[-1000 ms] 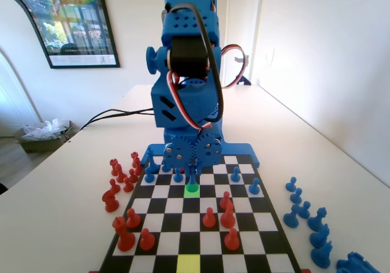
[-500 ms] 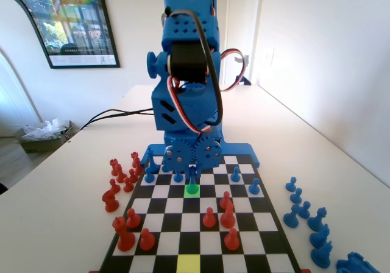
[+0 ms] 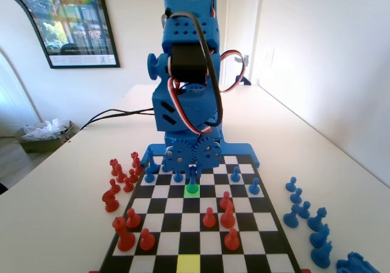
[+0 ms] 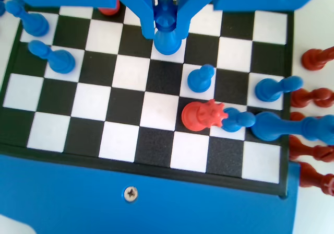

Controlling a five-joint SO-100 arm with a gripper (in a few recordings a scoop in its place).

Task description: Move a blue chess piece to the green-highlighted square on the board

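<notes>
Two jaws of the end effector [image 4: 167, 27] stood close on either side of the blue chess piece [image 4: 167, 33], narrow enough to grip its slim body just under the jagged crown, so I judged the piece held rather than merely flanked (no gap showed between jaw and plastic in the wrist view). The piece stood upright, its long axis running straight down from the jaws, its flared base at or just above the surface of the board [image 4: 156, 114]; whether the base actually touched could not be told. In the fixed view the same blue chess piece [image 3: 192, 178] sat directly beneath the end effector [image 3: 192, 170], with its base over the green-highlighted square [image 3: 192, 189], which lay in the board's far half, close in front of the blue arm. That vertical line was what the coming move turned on: piece below jaws, square below piece, with no sideways offset that I could make out. The task looked nearly finished; what remained, in my judgement, was to part the jaws and lift straight up without tipping the piece. A round-headed blue pawn [image 4: 200, 79] stood nearby on the board, apart from the held piece, and a red crowned piece [image 4: 201, 116] lay beyond it.
</notes>
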